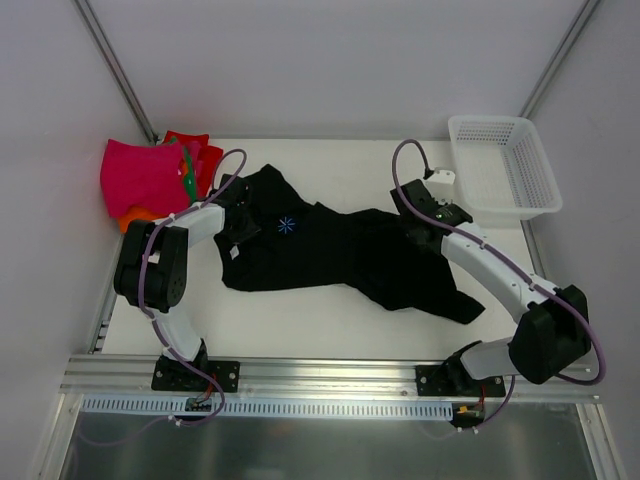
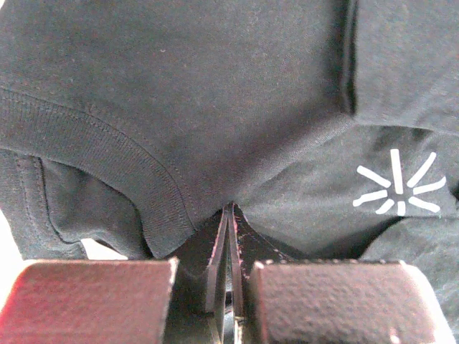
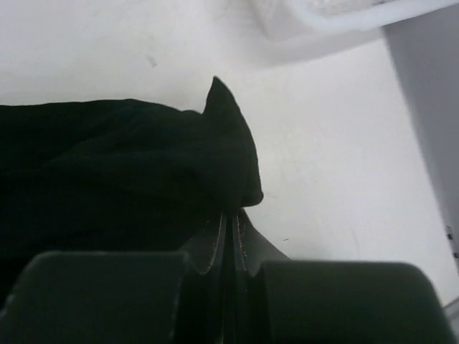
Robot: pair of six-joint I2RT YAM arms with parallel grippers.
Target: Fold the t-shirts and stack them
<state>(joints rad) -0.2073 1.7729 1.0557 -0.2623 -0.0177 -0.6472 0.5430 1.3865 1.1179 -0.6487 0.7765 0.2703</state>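
A black t-shirt (image 1: 350, 255) lies rumpled across the table between the two arms, a small white starburst print (image 1: 287, 224) facing up. My left gripper (image 1: 238, 218) is shut on its cloth near the ribbed neckline (image 2: 93, 147); the jaws (image 2: 231, 213) pinch a fold, with the print (image 2: 398, 188) to the right. My right gripper (image 1: 420, 215) is shut on the shirt's far right edge, where a black corner (image 3: 228, 136) bunches over the closed jaws (image 3: 231, 215). Folded t-shirts are piled at the back left: magenta (image 1: 145, 175), red (image 1: 195, 150), orange (image 1: 128, 216), a strip of green (image 1: 186, 180).
A white mesh basket (image 1: 520, 205) stands at the back right corner, its rim (image 3: 344, 11) showing in the right wrist view. A rail (image 1: 300, 375) runs along the near edge, and white walls close the back and sides.
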